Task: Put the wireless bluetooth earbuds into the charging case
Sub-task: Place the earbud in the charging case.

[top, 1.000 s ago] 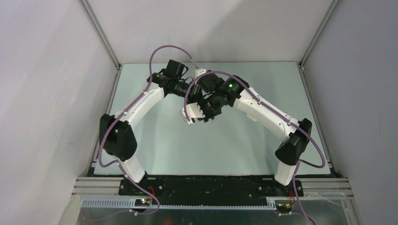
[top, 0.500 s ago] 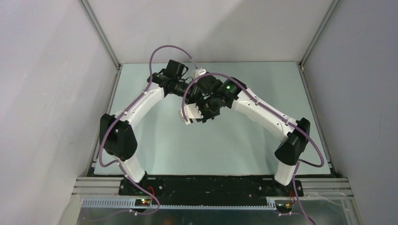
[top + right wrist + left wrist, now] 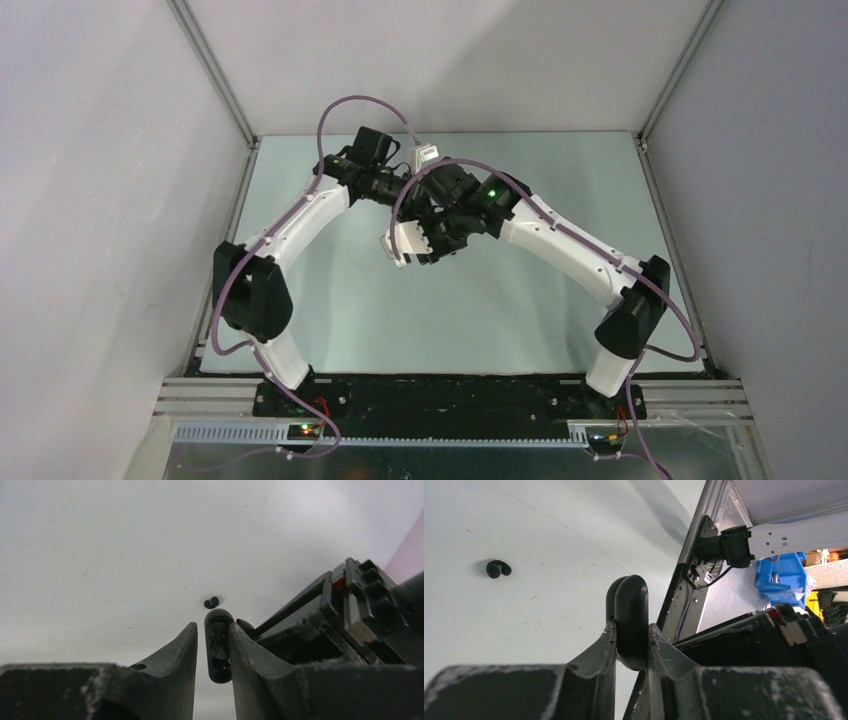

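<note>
My left gripper (image 3: 631,626) is shut on a black oval charging case (image 3: 630,600), held edge-on above the table. In the right wrist view the same case (image 3: 219,650) shows its open inside, with dark sockets and tiny lights, and stands between my right gripper's (image 3: 212,626) fingers. It rests against the right finger, and a gap separates it from the left finger. One black earbud (image 3: 498,569) lies on the table beyond the case, also in the right wrist view (image 3: 211,602). White earbuds are out of view. In the top view the two wrists (image 3: 430,205) meet over the far middle and hide the fingers.
The table is pale green (image 3: 480,300) with grey walls on three sides. The table's metal edge rail (image 3: 684,580) and blue bins (image 3: 781,577) beyond it show in the left wrist view.
My right arm has shifted slightly to the right at the elbow. The left arm has held still with the case.
</note>
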Motion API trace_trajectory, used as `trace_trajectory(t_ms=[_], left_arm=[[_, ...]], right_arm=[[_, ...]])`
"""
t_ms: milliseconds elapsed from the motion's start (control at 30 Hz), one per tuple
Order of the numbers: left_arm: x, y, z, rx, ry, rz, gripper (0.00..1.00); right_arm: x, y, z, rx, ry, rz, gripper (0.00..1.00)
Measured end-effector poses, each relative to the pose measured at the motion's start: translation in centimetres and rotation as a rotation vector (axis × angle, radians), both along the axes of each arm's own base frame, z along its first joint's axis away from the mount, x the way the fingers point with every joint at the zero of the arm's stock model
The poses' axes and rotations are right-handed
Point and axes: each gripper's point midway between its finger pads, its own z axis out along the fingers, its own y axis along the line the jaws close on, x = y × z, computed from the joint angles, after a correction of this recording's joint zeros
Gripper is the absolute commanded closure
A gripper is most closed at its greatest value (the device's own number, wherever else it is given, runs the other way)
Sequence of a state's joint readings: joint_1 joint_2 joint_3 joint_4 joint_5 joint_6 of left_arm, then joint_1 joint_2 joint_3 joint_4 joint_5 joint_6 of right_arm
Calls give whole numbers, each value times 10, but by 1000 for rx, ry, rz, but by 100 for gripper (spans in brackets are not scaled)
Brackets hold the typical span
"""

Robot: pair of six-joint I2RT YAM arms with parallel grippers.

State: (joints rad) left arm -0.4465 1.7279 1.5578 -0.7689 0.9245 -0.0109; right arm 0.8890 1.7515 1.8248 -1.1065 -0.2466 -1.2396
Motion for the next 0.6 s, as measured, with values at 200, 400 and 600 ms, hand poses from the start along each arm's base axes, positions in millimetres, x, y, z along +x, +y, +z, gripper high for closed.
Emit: trace_trajectory(t_ms=[200, 400, 600], left_arm=[[-1, -1, 2, -11, 4, -8, 100], [-4, -2, 3, -19, 14, -17, 100], [-5, -2, 3, -20, 21, -15, 100]], right_arm=[[-4, 4, 21, 114, -50, 2, 63], [-2, 9, 56, 253, -107, -4, 62], [1, -6, 89, 411, -75, -80, 58]])
